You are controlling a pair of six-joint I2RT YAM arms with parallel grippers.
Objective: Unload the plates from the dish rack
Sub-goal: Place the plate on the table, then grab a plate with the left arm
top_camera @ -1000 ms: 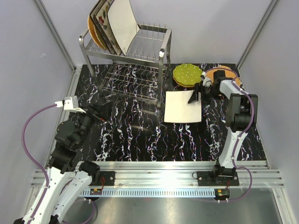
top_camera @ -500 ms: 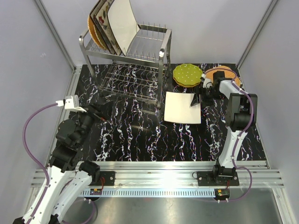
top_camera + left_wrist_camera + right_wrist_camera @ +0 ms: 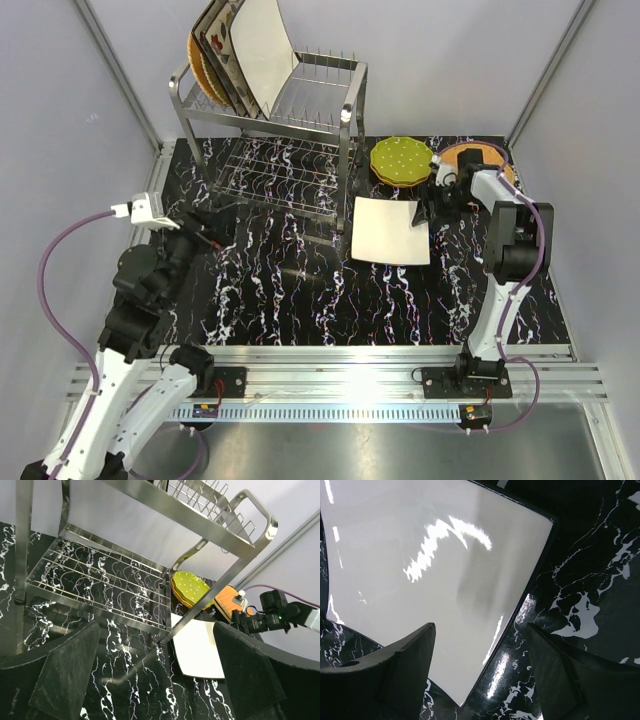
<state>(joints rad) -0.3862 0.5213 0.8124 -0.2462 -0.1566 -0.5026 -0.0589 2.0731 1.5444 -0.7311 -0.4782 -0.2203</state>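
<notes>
The steel dish rack (image 3: 300, 100) stands at the back left, with square cream plates (image 3: 262, 50) and wicker plates (image 3: 200, 60) leaning in its top left. One square cream plate (image 3: 390, 230) lies flat on the table right of the rack; it also shows in the right wrist view (image 3: 420, 570) and the left wrist view (image 3: 197, 647). Green dotted plates (image 3: 401, 160) and an orange wicker plate (image 3: 480, 158) lie behind it. My right gripper (image 3: 418, 213) is open and empty over that plate's far right corner. My left gripper (image 3: 208, 222) is open and empty, left of the rack's lower shelf (image 3: 100, 580).
The black marbled table (image 3: 290, 290) is bounded by grey walls on both sides and at the back. A metal rail (image 3: 340, 380) runs along the near edge. The rack's legs (image 3: 22, 555) stand close in front of my left gripper.
My right gripper has barely moved, still over the flat cream plate's far right corner. My left arm has barely moved.
</notes>
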